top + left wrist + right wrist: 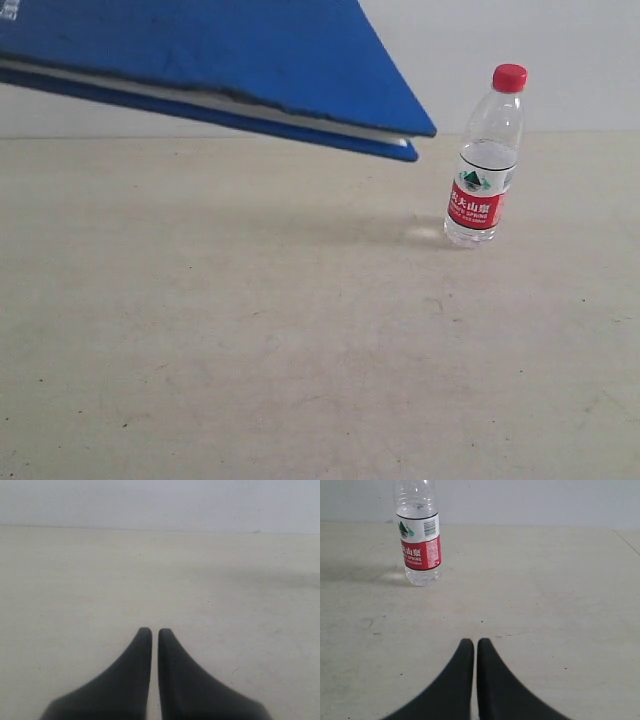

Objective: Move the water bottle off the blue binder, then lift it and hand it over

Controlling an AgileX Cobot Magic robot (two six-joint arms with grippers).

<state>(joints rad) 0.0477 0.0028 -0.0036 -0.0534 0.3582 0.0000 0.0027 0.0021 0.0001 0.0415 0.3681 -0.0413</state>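
Observation:
The water bottle (pixel 485 160) stands upright on the pale table at the right, clear plastic with a red cap and a red-and-white label. The right wrist view shows this bottle (pixel 419 540) well ahead of my right gripper (pixel 475 642), whose black fingers are shut with nothing between them. The blue binder (pixel 220 70) hangs tilted in the air across the upper left of the exterior view, white pages showing along its edge; what holds it is out of view. My left gripper (pixel 155 631) is shut and empty above bare table. Neither gripper shows in the exterior view.
The pale, scuffed table (pixel 300 350) runs to a light wall at the back. The binder's faint shadow (pixel 330 225) falls on the table left of the bottle.

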